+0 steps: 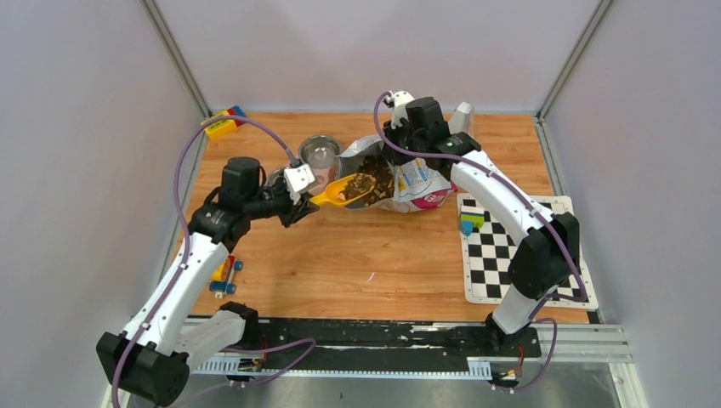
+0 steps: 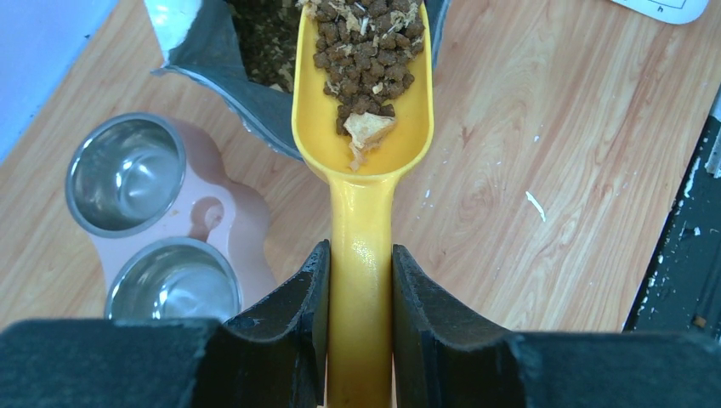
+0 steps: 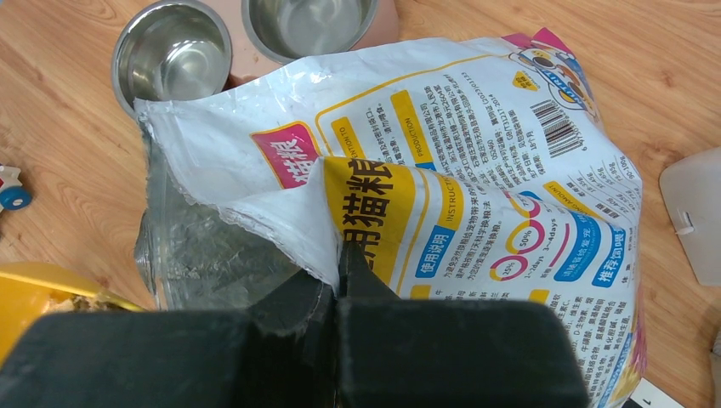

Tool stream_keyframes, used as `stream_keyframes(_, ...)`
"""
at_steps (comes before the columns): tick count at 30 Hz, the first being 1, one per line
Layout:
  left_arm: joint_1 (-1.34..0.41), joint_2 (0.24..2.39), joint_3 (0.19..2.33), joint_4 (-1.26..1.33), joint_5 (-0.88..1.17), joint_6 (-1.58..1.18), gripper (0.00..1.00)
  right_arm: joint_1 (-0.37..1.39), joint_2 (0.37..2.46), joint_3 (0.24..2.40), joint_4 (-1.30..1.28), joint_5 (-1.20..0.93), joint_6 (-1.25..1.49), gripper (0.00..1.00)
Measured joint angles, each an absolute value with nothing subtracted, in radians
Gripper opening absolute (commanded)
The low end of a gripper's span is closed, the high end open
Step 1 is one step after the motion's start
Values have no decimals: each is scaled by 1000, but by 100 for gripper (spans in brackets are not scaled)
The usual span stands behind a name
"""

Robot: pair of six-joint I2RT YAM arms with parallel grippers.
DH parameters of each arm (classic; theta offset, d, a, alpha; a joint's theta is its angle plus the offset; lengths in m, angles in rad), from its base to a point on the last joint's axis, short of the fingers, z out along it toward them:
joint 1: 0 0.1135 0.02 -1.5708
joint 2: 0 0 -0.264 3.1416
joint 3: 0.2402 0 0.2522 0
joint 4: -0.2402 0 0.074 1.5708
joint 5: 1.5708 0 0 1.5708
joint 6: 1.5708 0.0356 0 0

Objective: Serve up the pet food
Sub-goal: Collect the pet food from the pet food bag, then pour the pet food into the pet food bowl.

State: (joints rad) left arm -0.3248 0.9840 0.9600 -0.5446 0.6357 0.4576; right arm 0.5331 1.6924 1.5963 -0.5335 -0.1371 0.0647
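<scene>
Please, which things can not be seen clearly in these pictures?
Left wrist view: the top edge cuts off the scoop front and part of its pet food.
Right wrist view: the bag wall hides the food inside.
Top view: the left pincer covers one basin of the bowl; the bag print is too small to read.

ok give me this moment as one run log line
left gripper: holds scoop | scoop: loaded with kibble, at bag mouth | right gripper: pinches bag edge | bowls: empty
</scene>
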Motion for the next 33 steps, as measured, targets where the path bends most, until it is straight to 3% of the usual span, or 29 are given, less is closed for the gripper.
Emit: stream_keyframes(33,-166,1001,1009,-456,571,358,0,529,1692,1598,-534,-133,53,0)
